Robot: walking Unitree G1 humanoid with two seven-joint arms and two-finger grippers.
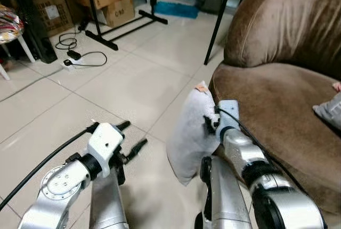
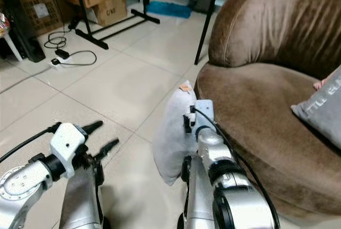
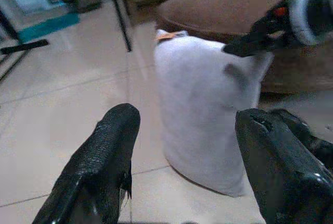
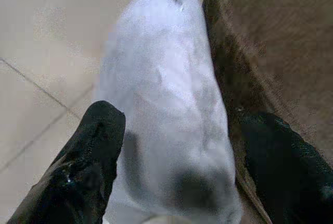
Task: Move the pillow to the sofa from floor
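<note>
Left gripper (image 1: 133, 137) hangs over glossy cream tiles, black fingers spread, holding nothing. Soft, pale grey pillow (image 1: 191, 136) stands upright on the floor against the plush brown sofa (image 1: 277, 101). Right gripper (image 4: 177, 161) straddles its top, fingers wide; contact unclear.

A cardboard box (image 1: 118, 9) on the floor behind the black stand carries dark printed letters on its side that look like "C/NO", small and not sharp. The grey cushion (image 2: 323, 107) on the sofa bears pale capital letters near its upper edge, too foreshortened to read. A white label on the larger cardboard box (image 1: 49, 6) at the left is too small to make out.
</note>
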